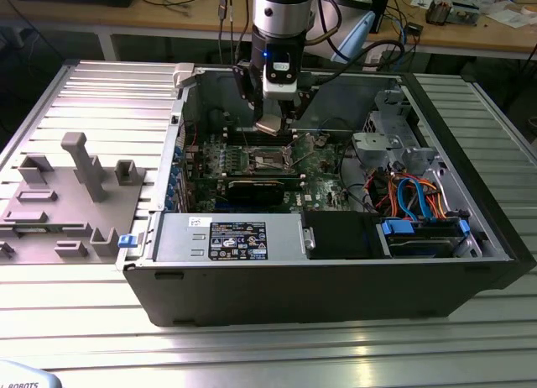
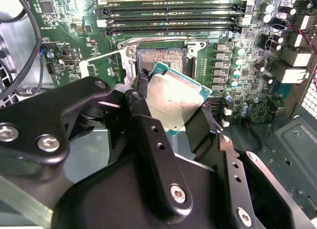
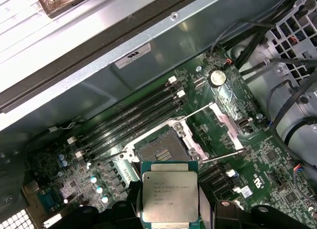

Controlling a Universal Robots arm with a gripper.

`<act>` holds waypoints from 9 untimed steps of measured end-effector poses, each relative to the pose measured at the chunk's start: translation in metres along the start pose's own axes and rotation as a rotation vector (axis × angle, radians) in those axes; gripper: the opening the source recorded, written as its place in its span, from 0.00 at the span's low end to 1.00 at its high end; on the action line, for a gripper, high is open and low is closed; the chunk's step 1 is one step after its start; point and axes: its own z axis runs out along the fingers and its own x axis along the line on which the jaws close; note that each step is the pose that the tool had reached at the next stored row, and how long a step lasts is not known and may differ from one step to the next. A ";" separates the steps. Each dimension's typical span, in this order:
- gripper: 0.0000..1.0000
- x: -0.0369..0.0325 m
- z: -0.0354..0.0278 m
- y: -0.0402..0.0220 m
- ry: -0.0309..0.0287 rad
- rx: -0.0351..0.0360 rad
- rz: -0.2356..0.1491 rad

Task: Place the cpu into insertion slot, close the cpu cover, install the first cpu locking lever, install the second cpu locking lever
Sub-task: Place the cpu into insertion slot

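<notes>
My gripper (image 1: 268,124) hangs inside the open computer case, shut on the cpu (image 3: 170,195). The chip's silvery top face shows in both wrist views, and a black finger (image 2: 141,87) presses on each side of it. The cpu (image 2: 176,97) is in the air, a little above and just off the insertion slot (image 3: 161,149), whose dark centre lies bare. The cpu cover (image 3: 227,126) stands swung open on the right side of the insertion slot (image 2: 166,58). Two thin wire levers (image 3: 198,111) are raised clear of the socket.
Long memory slots (image 3: 133,120) run beside the socket. The case wall (image 3: 148,50) rises close behind them. A power supply (image 1: 226,237) and a drive bay with blue cables (image 1: 419,212) occupy the case front. A grey fixture (image 1: 67,195) lies at the exterior view's left.
</notes>
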 end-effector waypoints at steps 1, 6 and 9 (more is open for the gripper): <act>0.55 0.0000 0.0000 0.0000 -0.0001 0.0001 0.001; 0.55 0.0000 0.0000 0.0000 -0.0044 0.0064 0.010; 0.55 0.0001 0.0000 -0.0001 -0.0050 0.0067 0.019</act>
